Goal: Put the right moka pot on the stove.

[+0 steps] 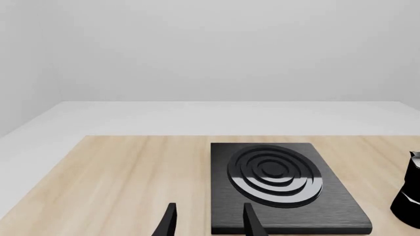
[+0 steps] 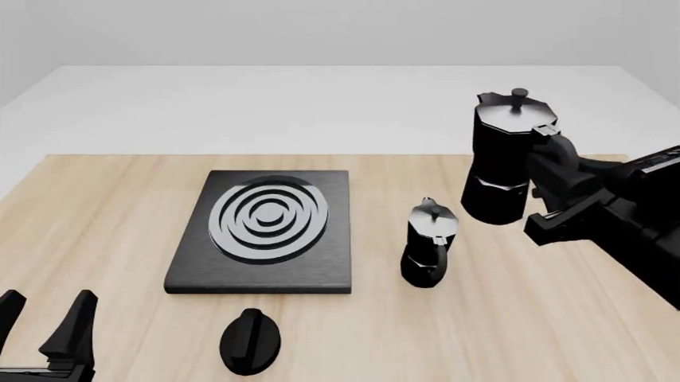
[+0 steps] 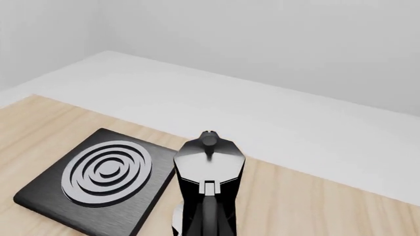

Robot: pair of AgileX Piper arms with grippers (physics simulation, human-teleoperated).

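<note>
The right moka pot (image 2: 502,163), black with a shiny silver lid, hangs in the air above the table's right side. My right gripper (image 2: 552,156) is shut on its side handle. In the right wrist view the pot (image 3: 208,169) fills the middle, with the stove (image 3: 59,194) lower and off to one side. The stove (image 2: 331,239), a black slab with silver rings, lies on the table left of centre with nothing on it. My left gripper (image 2: 43,322) stands open at the near left corner, empty; the left wrist view shows its fingers (image 1: 253,223) before the stove (image 1: 335,196).
A second, near-identical moka pot (image 2: 428,243) stands on the table right of the stove, below and left of the lifted one; it shows at an edge in the left wrist view (image 1: 410,194). A black round knob (image 2: 251,341) lies near the front edge.
</note>
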